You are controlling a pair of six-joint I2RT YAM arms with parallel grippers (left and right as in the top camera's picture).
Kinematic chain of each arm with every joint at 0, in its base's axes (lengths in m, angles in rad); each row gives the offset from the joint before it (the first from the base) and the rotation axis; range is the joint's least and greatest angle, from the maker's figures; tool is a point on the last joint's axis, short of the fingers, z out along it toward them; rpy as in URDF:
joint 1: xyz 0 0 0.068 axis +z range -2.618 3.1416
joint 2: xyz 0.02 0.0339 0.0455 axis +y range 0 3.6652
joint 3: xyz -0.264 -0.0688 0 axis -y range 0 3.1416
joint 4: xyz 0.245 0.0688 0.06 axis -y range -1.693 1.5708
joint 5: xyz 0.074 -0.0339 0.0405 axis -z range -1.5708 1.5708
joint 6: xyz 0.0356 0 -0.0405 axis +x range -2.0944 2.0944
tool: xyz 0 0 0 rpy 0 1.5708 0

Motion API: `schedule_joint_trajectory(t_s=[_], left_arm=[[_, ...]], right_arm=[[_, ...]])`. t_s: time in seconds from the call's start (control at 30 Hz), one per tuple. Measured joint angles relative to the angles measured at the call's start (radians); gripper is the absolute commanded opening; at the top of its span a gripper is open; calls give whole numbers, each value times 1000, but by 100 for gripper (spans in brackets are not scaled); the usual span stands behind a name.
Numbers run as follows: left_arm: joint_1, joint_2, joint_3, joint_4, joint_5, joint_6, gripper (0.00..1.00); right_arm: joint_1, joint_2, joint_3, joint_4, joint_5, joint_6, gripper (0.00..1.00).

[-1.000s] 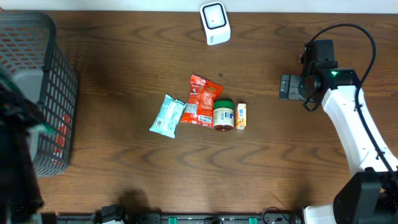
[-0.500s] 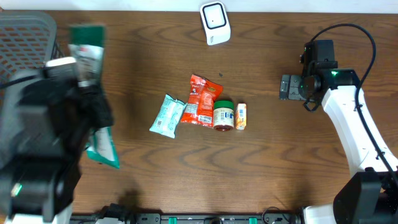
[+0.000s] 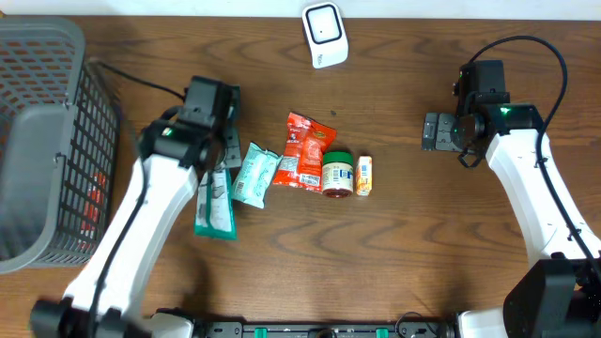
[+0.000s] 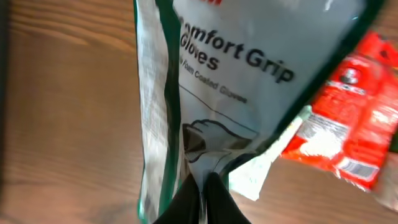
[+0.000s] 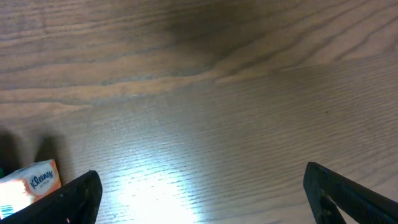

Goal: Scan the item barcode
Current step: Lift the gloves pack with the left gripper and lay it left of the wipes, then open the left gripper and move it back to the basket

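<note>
Overhead view: the glove pack [image 3: 214, 205] has been carried out of the basket [image 3: 94, 141], over which the left arm stood a second ago, and is now held at 9 o'clock of the pile, just beside the tissue pack [image 3: 254, 176]. Whether its lower end touches the bench [image 3: 394, 244] cannot be told. The left end effector [image 3: 222, 161] is pinched tight on the pack's top edge; in the left wrist view the pack's [image 4: 236, 93] printed face is seen hanging below it [image 4: 203, 193], with the red pouch [image 4: 348, 124] at 3 o'clock.

No barcode can be made out on the glove pack. The scanner [image 3: 325, 36] lies well apart at 12 o'clock, so the pick is judged done and the presenting not yet.

The right end effector [image 3: 430, 131] is parked wide and empty at 3 o'clock, unmoved.

The bench is dark grained wood with some glare; a jar [image 3: 337, 173] and a small box [image 3: 364, 176] complete the pile. Of the room, only a pale strip past the far edge is shown.
</note>
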Motion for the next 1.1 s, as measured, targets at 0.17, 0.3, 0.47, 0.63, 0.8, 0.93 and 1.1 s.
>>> schedule_joint_trajectory(t_s=[0.17,0.3,0.47,0.63,0.8,0.93,1.1], left_arm=[[-19,131,0,51,11,-15,7],[-45,201,0,86,18,-29,7],[-71,229,0,128,50,-33,48],[-67,217,11,115,67,-27,81],[-36,133,137,29,71,51,82],[47,78,385,-123,65,126,84],[258,44,673,-191,19,172,86]], right_arm=[[0,0,0,0,0,0,99],[0,0,0,0,0,0,99],[0,0,0,0,0,0,99],[0,0,0,0,0,0,99],[0,0,0,0,0,0,99],[0,0,0,0,0,0,99],[0,0,0,0,0,0,99]])
